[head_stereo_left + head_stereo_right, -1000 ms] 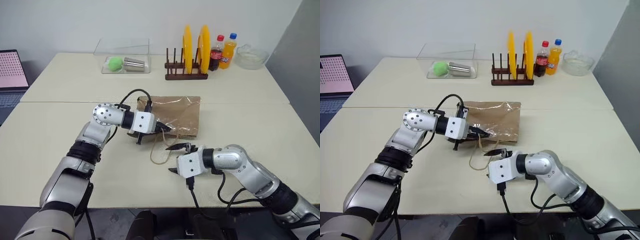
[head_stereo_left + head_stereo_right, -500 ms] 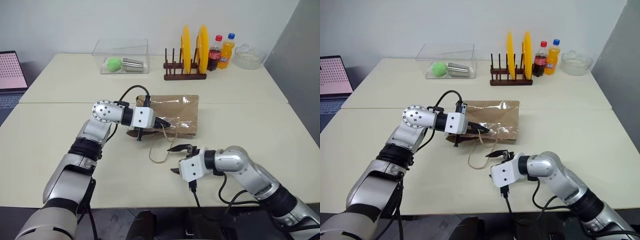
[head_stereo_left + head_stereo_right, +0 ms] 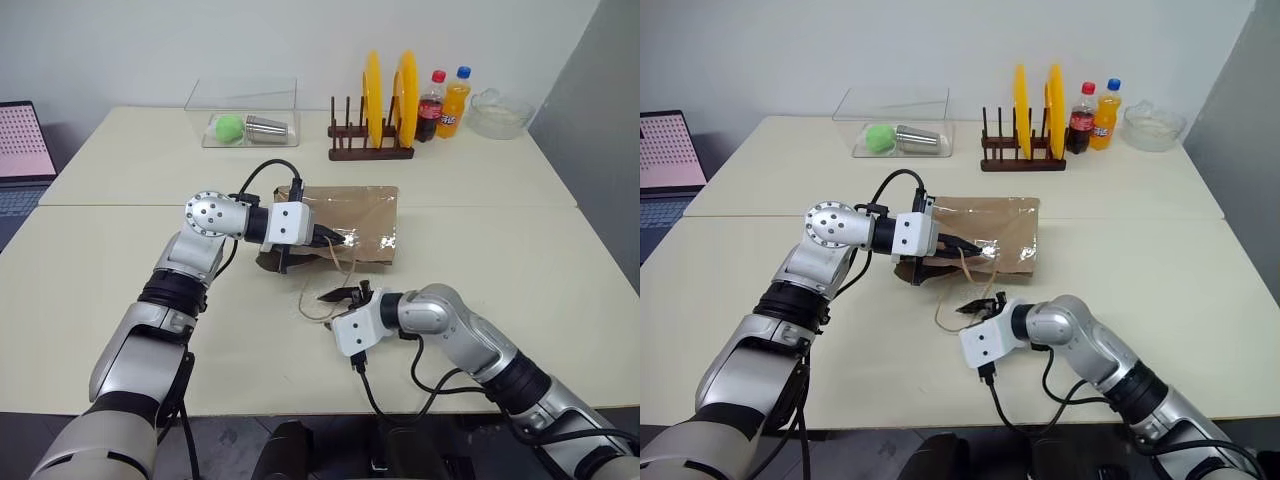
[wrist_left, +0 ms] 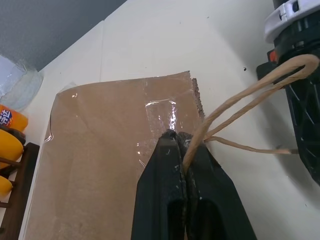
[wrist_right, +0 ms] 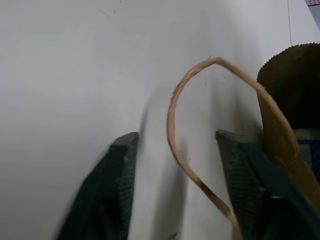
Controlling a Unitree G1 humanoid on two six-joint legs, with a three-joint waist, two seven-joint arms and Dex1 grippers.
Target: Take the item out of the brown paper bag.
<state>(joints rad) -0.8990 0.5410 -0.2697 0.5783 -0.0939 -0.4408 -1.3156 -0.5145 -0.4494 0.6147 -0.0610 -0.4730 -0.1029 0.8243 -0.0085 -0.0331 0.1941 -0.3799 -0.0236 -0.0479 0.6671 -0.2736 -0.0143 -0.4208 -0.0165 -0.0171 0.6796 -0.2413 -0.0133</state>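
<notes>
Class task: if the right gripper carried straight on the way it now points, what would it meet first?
Most likely the tan cord handle looping between the right gripper's open fingers, then the bare table top just beyond; depth is hard to judge.

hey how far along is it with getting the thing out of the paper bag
Early stage. Done: the left hand is shut on the upper handle at the mouth of the brown paper bag, which lies flat on the table. In hand: the right hand is open around the lower handle, not clamped on it. Left: spreading the mouth, reaching in and pulling the item out; nothing has come out of the bag.
</notes>
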